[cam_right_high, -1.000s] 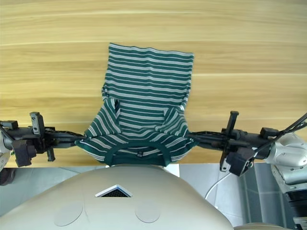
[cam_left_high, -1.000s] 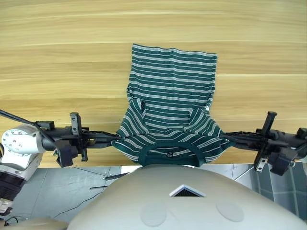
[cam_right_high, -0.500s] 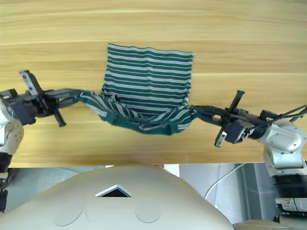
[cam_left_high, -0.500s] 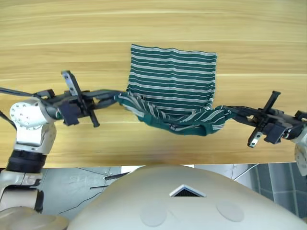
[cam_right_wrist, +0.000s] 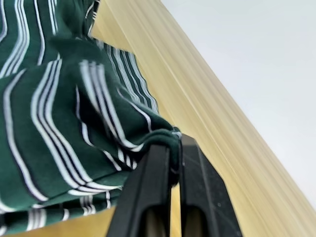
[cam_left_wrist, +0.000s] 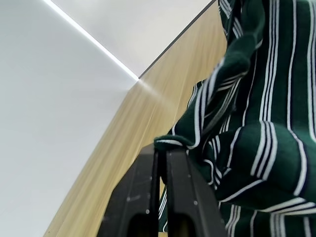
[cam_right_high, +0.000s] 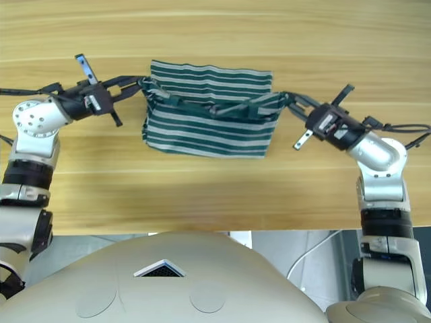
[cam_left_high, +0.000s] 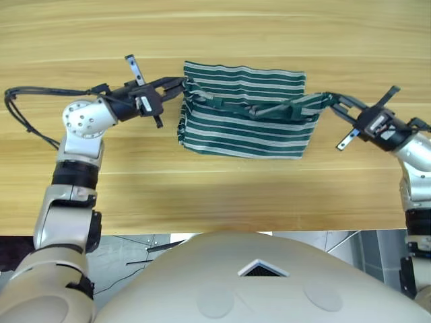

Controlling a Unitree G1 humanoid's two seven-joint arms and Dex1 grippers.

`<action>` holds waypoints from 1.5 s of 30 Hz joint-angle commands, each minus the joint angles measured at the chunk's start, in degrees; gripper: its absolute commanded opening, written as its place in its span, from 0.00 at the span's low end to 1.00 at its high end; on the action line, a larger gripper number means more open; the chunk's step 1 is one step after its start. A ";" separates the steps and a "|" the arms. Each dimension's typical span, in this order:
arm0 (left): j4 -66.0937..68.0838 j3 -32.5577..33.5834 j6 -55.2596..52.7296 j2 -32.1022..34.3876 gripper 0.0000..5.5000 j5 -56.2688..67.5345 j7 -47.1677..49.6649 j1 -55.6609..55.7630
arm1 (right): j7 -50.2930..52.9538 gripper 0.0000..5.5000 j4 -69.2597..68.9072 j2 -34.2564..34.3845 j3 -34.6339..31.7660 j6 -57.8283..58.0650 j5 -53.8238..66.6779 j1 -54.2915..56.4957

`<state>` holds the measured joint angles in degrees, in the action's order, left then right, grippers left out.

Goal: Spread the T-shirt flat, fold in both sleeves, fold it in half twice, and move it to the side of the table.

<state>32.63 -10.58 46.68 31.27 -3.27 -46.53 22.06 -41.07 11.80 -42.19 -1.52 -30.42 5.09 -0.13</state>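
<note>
shirt: T-shirt [cam_left_high: 242,131] lies mid-table on the wooden table [cam_left_high: 202,195], a little toward the far side, as a narrow striped rectangle
sleeves: none stick out left or right, so I judge them already folded in
left gripper: left gripper [cam_left_high: 179,84] is clamped on the left corner of the raised edge, at the far-left corner of the cloth; the wrist view shows fabric pinched tight between its two fingers
right gripper: right gripper [cam_left_high: 330,99] is clenched on the right corner of the same edge, just off the far-right side of the cloth; the wrist view shows the same pinch
held edge: held edge [cam_left_high: 259,110] spans between the two grippers, sagging in the middle over the far half of the shirt, not laid down
far hem: far hem [cam_left_high: 246,68] lies flat on the table, just beyond the held edge
near fold: near fold [cam_left_high: 239,152] is flat on the wood and fairly straight
step: first half-fold, with the near end brought over the far half
progress: spread and sleeves look done; the first fold is nearly closed; the second fold and the move to the side are not yet done
next: lower both corners together onto the far hem corners, keeping the edge taut so the sag doesn't bunch, then let go
risk: the right corner sits a bit nearer than the left, so the top layer may land skewed; level it before release
</note>
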 commanded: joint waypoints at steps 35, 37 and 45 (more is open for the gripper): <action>44.15 0.30 -12.91 -13.89 0.00 -13.94 27.66 24.67 | 18.75 0.00 50.04 15.79 13.30 1.33 -22.70 32.90; 44.67 0.59 -15.10 -14.77 0.00 -14.00 27.95 24.99 | 21.26 0.00 53.68 17.06 14.46 3.23 -24.35 33.98; 45.71 -0.61 -20.32 -17.01 0.00 -16.46 29.34 25.39 | 27.40 0.00 60.56 19.19 14.77 7.94 -25.25 36.91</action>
<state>77.74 -10.41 28.10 14.78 -18.43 -17.91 46.38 -14.03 69.86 -23.51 12.92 -26.06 -19.23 37.32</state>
